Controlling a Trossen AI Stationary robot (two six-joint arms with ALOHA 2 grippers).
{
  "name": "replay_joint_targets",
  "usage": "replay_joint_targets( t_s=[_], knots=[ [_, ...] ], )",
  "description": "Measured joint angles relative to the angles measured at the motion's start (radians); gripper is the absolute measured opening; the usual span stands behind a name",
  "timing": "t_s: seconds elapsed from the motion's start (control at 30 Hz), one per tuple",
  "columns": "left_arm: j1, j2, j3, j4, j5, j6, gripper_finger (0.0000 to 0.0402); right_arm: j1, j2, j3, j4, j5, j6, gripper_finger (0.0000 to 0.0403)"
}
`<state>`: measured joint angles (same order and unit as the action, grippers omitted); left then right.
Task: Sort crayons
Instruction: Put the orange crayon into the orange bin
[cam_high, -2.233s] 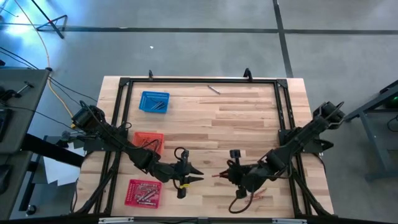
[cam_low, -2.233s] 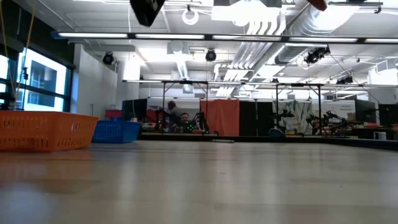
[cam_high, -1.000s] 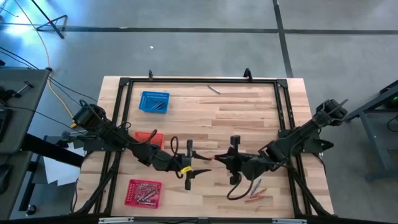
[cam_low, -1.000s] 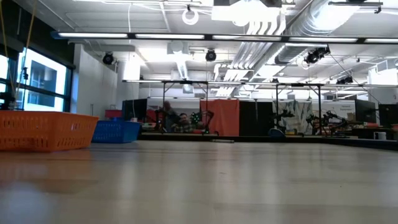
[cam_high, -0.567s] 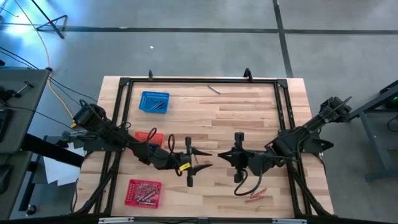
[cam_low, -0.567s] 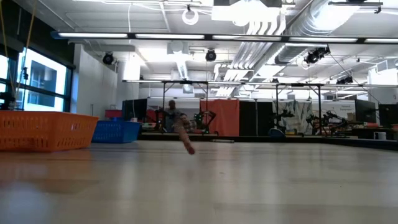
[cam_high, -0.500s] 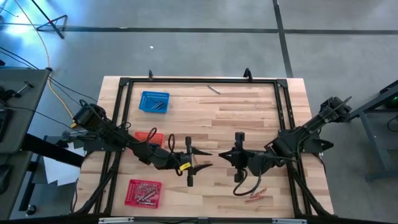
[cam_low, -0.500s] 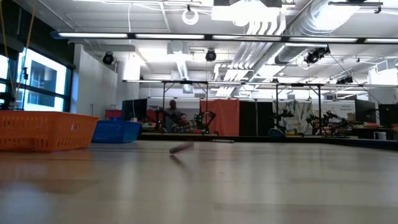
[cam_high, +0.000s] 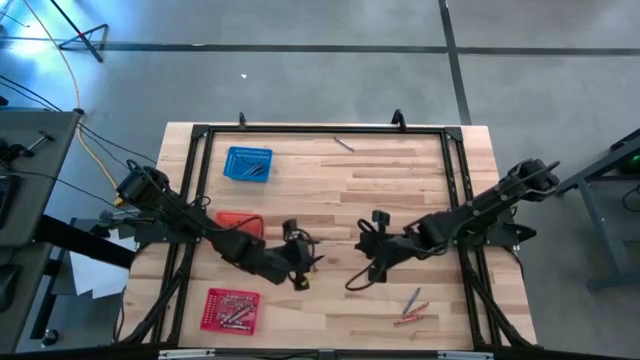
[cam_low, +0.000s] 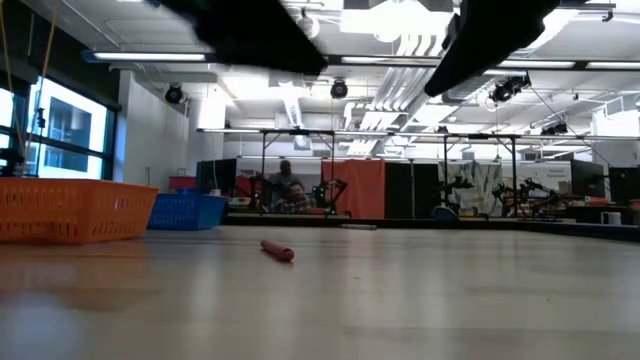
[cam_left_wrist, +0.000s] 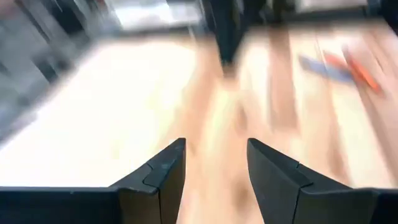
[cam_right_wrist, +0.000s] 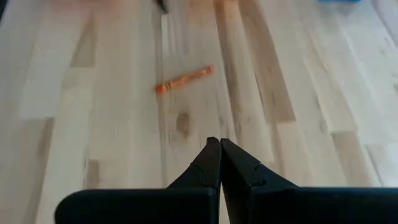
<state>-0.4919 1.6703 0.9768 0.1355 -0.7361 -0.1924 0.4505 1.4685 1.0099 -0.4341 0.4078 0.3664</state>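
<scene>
Orange crayon (cam_right_wrist: 185, 79) now lying on table (cam_high: 400, 180), dropped between arms

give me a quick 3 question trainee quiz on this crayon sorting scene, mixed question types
1. True or false: the right gripper is shut and holds nothing.
2. Multiple choice: the lone orange crayon in the right wrist view lies (a) in the blue basket (b) on bare table wood (c) between the left gripper's fingers.
3. Fill in: the basket nearest the table's far edge in the high view is ____.

Key
1. True; its fingers meet with nothing between them.
2. b; the left gripper is open and empty.
3. Blue: the blue basket lies beyond the orange basket and the red basket.
</scene>
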Motion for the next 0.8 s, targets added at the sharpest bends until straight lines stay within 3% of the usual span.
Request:
replay_joint_targets(
  t_s=[0.1,0.17,0.27,0.33,0.47,0.57,0.8],
  knots=[
    [0.005,0.0,0.0,-0.156,0.131,-0.192,0.0159,-0.013,-0.002,0.002,-0.004,-0.028,-0.011,0.0],
    [0.02,0.0,0.0,-0.212,0.266,-0.231,0.0159,-0.024,-0.004,0.003,-0.009,-0.051,-0.037,0.0],
    [0.051,-0.008,0.008,-0.308,0.567,-0.099,0.0159,-0.046,-0.004,0.004,-0.015,-0.101,-0.061,0.0],
    [0.072,-0.007,0.03,-0.414,0.694,-0.008,0.0159,-0.062,-0.004,0.004,-0.022,-0.138,-0.051,0.0001],
    [0.125,0.001,0.078,-0.602,0.687,0.099,0.0159,-0.071,-0.003,0.004,-0.047,-0.199,-0.014,0.0001],
    [0.172,0.014,0.101,-0.638,0.633,0.193,0.0159,-0.07,-0.003,0.004,-0.077,-0.259,0.006,0.0009],
    [0.234,0.108,0.167,-0.716,0.62,0.336,0.0158,-0.049,-0.003,0.005,-0.253,-0.335,0.149,0.0094]
  ],
)
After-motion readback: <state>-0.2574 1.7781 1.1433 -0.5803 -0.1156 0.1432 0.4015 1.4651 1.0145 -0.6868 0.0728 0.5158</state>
